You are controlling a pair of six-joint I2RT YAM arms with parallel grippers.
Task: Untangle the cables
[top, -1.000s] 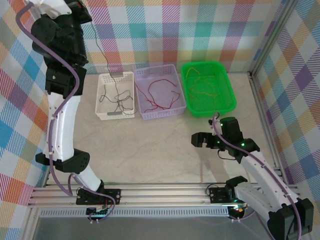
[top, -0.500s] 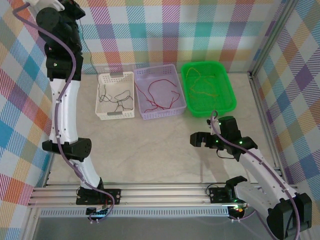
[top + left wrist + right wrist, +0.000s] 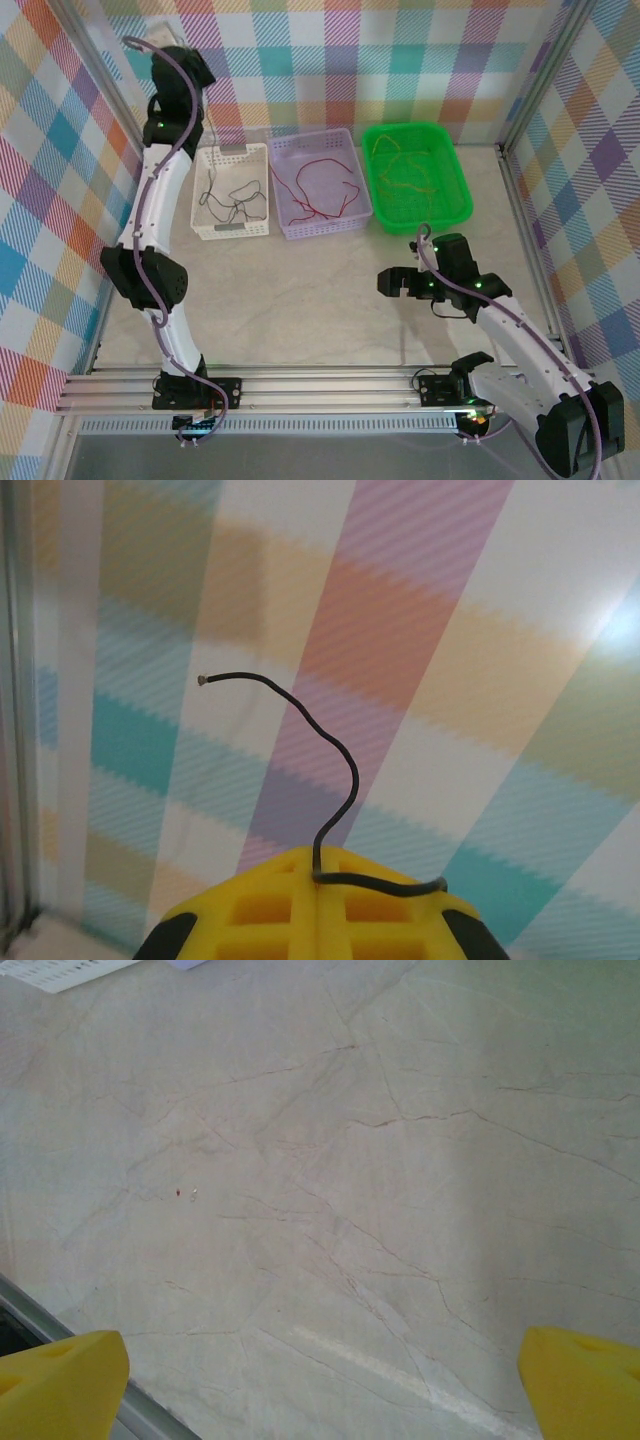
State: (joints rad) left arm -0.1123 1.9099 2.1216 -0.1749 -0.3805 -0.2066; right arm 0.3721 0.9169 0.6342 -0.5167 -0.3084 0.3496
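My left gripper (image 3: 322, 868) is shut on a thin black cable (image 3: 335, 760), whose free end curls up in front of the checked wall. The left arm (image 3: 165, 130) reaches to the back left corner, beside the white basket (image 3: 203, 225), where more black cable (image 3: 238, 198) lies in loops. Red cables (image 3: 318, 190) lie in the lilac basket (image 3: 285, 228). Yellow-orange cables (image 3: 403, 175) lie in the green basket (image 3: 462, 185). My right gripper (image 3: 392, 281) hovers low over bare table in front of the green basket. Its yellow fingers (image 3: 62, 1380) stand wide open with nothing between them.
The three baskets stand in a row at the back of the marble table (image 3: 300, 290). Checked walls close in the left, back and right sides. A metal rail (image 3: 320, 385) with both arm bases runs along the near edge.
My left arm has come down from higher up at the back left corner, still shut on the black cable. The right gripper has barely moved.
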